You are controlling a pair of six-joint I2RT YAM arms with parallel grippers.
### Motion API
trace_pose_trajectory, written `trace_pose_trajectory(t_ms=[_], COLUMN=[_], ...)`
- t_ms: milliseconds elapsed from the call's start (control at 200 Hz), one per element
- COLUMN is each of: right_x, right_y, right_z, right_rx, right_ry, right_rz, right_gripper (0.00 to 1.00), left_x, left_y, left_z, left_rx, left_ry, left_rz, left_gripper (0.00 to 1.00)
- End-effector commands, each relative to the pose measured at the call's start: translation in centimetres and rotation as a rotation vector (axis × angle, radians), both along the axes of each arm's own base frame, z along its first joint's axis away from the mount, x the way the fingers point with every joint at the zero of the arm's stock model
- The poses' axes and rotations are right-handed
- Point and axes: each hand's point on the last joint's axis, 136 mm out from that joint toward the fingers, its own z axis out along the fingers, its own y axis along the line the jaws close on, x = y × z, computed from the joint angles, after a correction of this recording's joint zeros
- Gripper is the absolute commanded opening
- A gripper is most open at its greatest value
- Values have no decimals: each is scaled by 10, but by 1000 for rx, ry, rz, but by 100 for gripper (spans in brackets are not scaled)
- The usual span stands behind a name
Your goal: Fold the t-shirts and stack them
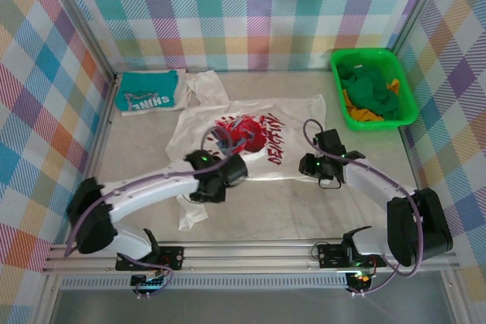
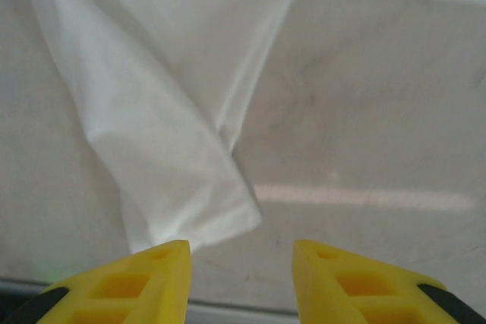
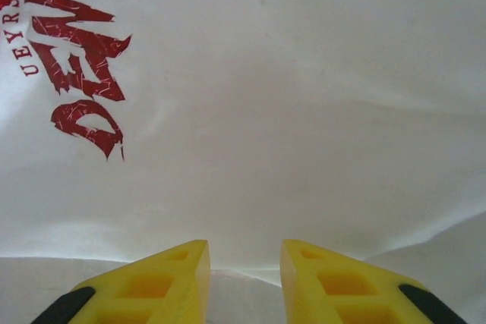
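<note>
A white t-shirt (image 1: pixel 296 123) lies spread face up across the middle of the counter (image 1: pixel 137 149), its red-and-dark chest print (image 1: pixel 239 133) near the centre and a line of red lettering (image 3: pixel 80 73) running beside it. One loose flap of the same shirt (image 1: pixel 191 218) trails toward the near edge on the left side, creased and partly doubled over. A teal t-shirt (image 1: pixel 148 92) with white block letters sits folded in the far left corner, just beside the white one's far sleeve. At the far right stands a green plastic basket (image 1: pixel 380 124) holding crumpled green and yellow cloth, well apart from both shirts. The left arm (image 1: pixel 152 187) reaches in over the near left part of the white shirt; in its wrist view the left tool (image 2: pixel 241 248) is open, its yellow fingers (image 2: pixel 163 275) spread with bare counter between them and the tip of the white flap (image 2: pixel 175 157) just ahead of the left-hand one, not gripped. The right arm (image 1: pixel 372 184) bends in to the near right edge of the white shirt; the right tool (image 3: pixel 244 250) is likewise parted and holds nothing, its fingers (image 3: pixel 163 275) low over the shirt's near hem with plain white cloth ahead
</note>
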Motion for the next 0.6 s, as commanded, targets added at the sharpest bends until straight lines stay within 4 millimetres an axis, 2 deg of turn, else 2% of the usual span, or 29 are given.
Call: trace_pose_trajectory(t_ms=[0, 45, 145, 275, 345, 450, 595], right_x=[17, 12, -2, -13, -14, -14, -15], right_y=[8, 14, 23, 22, 20, 18, 15], right_z=[21, 21, 22, 26, 32, 45, 56], right_rx=[50, 86, 145, 172, 168, 176, 188], right_ry=[-148, -163, -174, -222, -262, -334, -394], right_rz=[9, 39, 88, 109, 109, 112, 100], right_gripper=[36, 39, 45, 49, 51, 59, 59], left_x=[-25, -29, -31, -23, -21, -20, -19], left_y=[9, 7, 9, 10, 11, 15, 26], left_z=[-16, -24, -43, -52, -60, -71, -81], left_rx=[154, 178, 189, 207, 240, 264, 263], left_ry=[33, 40, 44, 22, 28, 34, 36], left_rz=[40, 32, 43, 34, 20, 17, 44], left_gripper=[42, 46, 48, 49, 48, 45, 44])
